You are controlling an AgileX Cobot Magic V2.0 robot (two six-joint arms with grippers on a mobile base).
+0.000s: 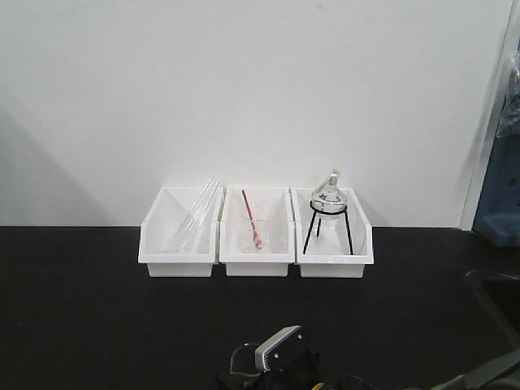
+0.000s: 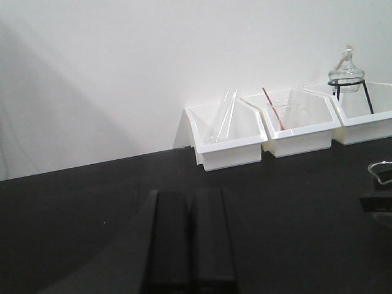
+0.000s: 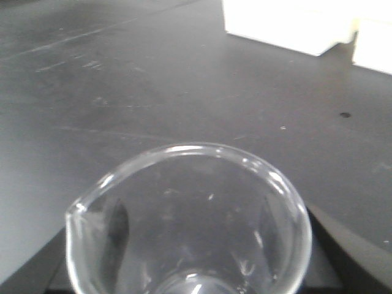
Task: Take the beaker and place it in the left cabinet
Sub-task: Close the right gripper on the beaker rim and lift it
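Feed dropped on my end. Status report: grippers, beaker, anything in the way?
Left gripper shut, empty, over black table. Right gripper shut on beaker. Left cabinet in view, the leftmost of three white bins ahead by the wall.

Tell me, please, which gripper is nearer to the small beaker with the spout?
Right. The right gripper holds the beaker between its fingers; the left gripper is shut above the black table, with this beaker partly in its view.

Black bench (image 1: 81, 325) with three white bins (image 1: 257, 266) side by side
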